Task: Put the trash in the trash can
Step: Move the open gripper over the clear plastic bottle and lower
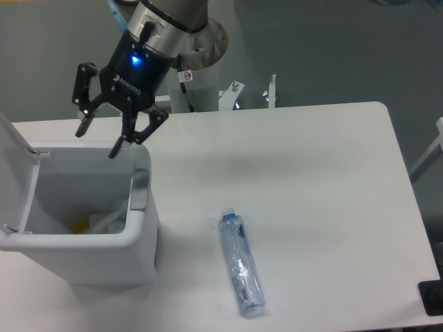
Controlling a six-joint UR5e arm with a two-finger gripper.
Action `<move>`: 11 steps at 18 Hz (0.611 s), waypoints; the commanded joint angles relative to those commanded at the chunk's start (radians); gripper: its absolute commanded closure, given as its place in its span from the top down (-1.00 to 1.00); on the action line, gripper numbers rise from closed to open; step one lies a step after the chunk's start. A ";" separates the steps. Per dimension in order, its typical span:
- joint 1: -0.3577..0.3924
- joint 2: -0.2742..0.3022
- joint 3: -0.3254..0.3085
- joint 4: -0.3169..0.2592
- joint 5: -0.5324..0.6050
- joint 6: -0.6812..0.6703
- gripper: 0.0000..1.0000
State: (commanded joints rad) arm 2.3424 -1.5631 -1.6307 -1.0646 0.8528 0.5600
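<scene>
White and smooth, the counter (318,180) fills most of the view, with a grey wall behind it.

Nearest to me lies the bottle (241,262) — clear and a bit blue, flat on its side. Its cap end points away from me and its bottom end sits close to the front edge of the counter. Nothing touches it. It is well apart from the bin.

To the left of the bottle stands the trash can (90,256), a boxy white bin with round corners. Its lid (12,159) is flipped up on the far left side, so the top is open. A grey latch (140,189) sits on the rim that faces the bottle. Down inside I can see the white paper wrapper (111,220) lying at the bottom, next to something yellow (82,225) that I cannot make out.

Farther back, above the far edge of the bin, hangs the pincer (101,142). Its two black fingers (127,137) are spread wide with nothing between them. A blue light (136,59) glows on its dark body — the silver arm (166,14) rises behind it toward the grey wall. A white post (201,90) stands at the back edge of the counter.
</scene>
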 joint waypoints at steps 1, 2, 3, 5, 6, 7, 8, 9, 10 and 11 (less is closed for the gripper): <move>0.005 -0.012 0.009 0.000 0.011 -0.015 1.00; 0.021 -0.026 0.021 0.002 0.018 -0.034 1.00; 0.050 -0.043 0.035 0.002 0.026 -0.054 1.00; 0.109 -0.084 0.069 0.003 0.055 -0.101 1.00; 0.126 -0.113 0.087 0.003 0.084 -0.123 1.00; 0.144 -0.161 0.119 0.003 0.153 -0.144 1.00; 0.159 -0.190 0.138 0.005 0.204 -0.169 1.00; 0.169 -0.218 0.161 0.005 0.241 -0.195 1.00; 0.173 -0.244 0.179 0.005 0.256 -0.213 1.00; 0.175 -0.270 0.195 0.005 0.258 -0.227 1.00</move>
State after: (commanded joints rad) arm 2.5172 -1.8328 -1.4360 -1.0600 1.1106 0.3330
